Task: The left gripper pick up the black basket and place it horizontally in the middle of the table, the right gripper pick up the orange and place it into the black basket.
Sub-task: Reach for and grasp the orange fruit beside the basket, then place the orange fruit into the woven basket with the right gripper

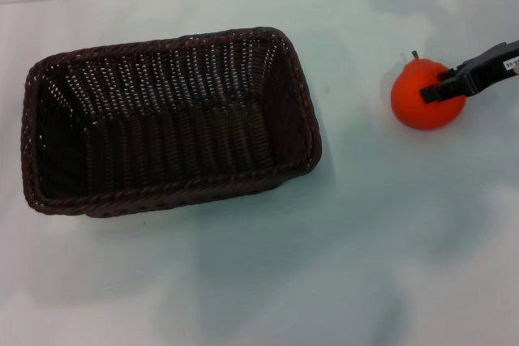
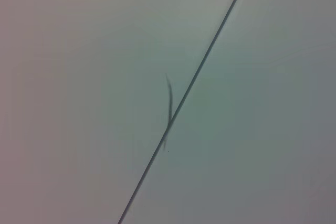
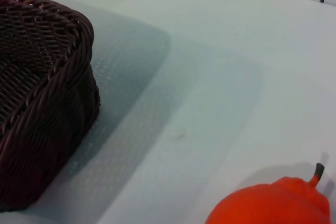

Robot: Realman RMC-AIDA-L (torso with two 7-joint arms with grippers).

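On the white counter (image 1: 243, 281) our basket (image 1: 170, 123) lies with its long axis running left-right. Our right end effector (image 1: 442, 87) meets the orange (image 1: 427, 95), stem up; we cannot tell its grip.

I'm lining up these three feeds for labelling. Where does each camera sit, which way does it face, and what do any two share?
Head view: high on the robot, looking down at the table, black basket and orange; the right gripper reaches in at the orange.
Left wrist view: faces a plain pale surface crossed by a thin dark line; no robot parts show.
Right wrist view: low, beside the orange, looking towards the basket's corner; no fingers show.
Shared: head and right wrist views both show basket and orange.
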